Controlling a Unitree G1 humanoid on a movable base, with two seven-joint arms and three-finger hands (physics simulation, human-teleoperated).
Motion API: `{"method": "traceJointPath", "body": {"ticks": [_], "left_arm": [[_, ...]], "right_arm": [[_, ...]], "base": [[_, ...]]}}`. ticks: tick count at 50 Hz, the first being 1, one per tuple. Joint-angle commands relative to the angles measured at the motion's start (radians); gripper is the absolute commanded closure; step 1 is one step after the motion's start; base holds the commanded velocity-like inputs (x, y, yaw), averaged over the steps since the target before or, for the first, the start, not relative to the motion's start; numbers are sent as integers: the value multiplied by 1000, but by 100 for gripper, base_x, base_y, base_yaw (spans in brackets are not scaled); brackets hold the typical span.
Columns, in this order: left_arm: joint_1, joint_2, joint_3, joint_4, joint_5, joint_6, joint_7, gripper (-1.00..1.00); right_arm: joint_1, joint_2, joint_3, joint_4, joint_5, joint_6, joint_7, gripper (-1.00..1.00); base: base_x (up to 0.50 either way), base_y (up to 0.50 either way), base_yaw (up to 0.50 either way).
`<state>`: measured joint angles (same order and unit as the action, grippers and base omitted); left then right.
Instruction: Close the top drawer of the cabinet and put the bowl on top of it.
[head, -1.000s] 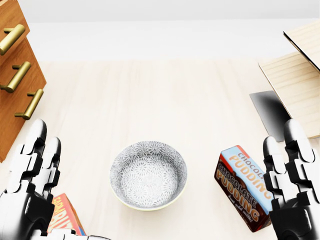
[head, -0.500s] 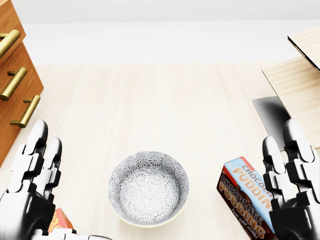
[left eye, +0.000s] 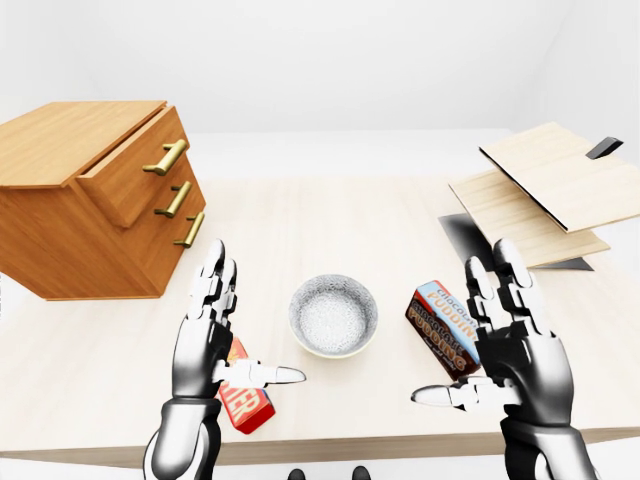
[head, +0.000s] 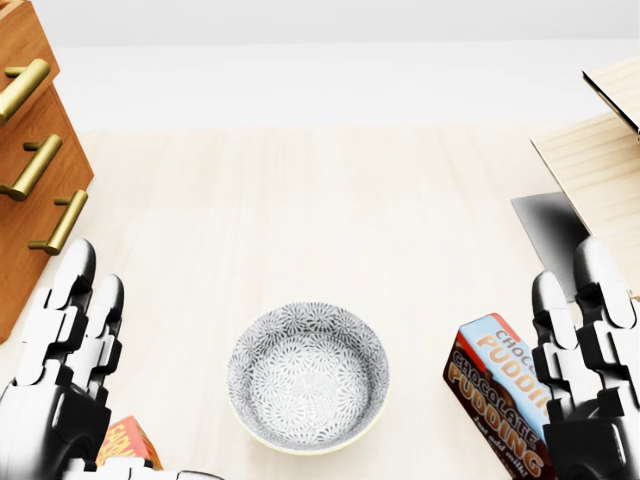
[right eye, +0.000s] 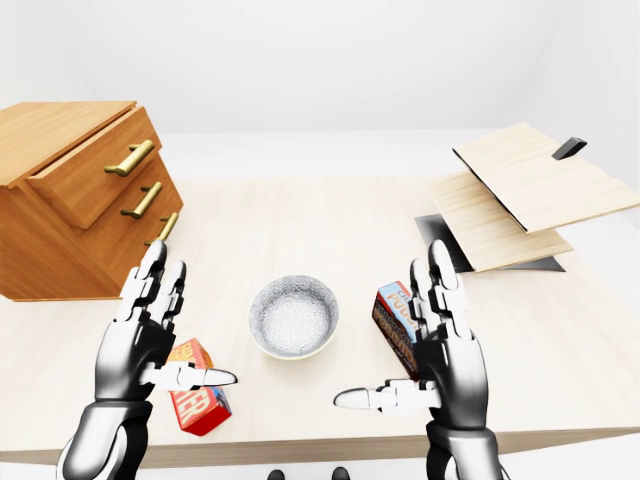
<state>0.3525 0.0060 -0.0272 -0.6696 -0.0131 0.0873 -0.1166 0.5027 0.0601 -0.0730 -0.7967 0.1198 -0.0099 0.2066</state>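
The wooden cabinet (left eye: 70, 215) stands at the left of the left-eye view. Its top drawer (left eye: 125, 180), with a brass handle, juts out a little past the two drawers below. The patterned grey bowl (left eye: 333, 316) sits upright and empty on the pale table, midway between my hands. My left hand (left eye: 240, 330) is raised left of the bowl, fingers spread and thumb pointing at it, holding nothing. My right hand (left eye: 468, 340) is raised open to the bowl's right, just over a pudding box. Neither hand touches the bowl.
A chocolate pudding box (left eye: 440, 326) lies right of the bowl. A red box (left eye: 246, 402) lies by my left thumb near the table's near edge. Stacked wooden boards (left eye: 545, 185) on a dark sheet (left eye: 465, 235) fill the right side.
The whole head view shifts: bowl and pudding box slide lower and slightly right, so the camera has moved. Both hands keep the same open pose in the picture.
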Motion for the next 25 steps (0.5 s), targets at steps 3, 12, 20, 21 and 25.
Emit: {"method": "traceJointPath", "body": {"ticks": [3,12,20,21,25], "left_arm": [[-2,1,2,-3,0,0,0,-100],[-8,0,5,7,0,0,-2,-100],[-12,0,5,19,2,0,-2,-100],[-14,0,6,20,1,0,-2,-100],[-31,0,6,53,8,0,-1,-100]], "right_arm": [[5,-4,9,2,-6,-17,-5,-100],[5,-8,15,6,-8,-21,-9,-100],[4,-10,9,2,3,-15,-4,-100],[4,-9,8,2,3,-15,-4,-100],[16,-7,3,-4,30,-21,15,-100]], "base": [[0,26,0],[0,26,0],[0,26,0],[0,25,0],[0,13,0]]}}
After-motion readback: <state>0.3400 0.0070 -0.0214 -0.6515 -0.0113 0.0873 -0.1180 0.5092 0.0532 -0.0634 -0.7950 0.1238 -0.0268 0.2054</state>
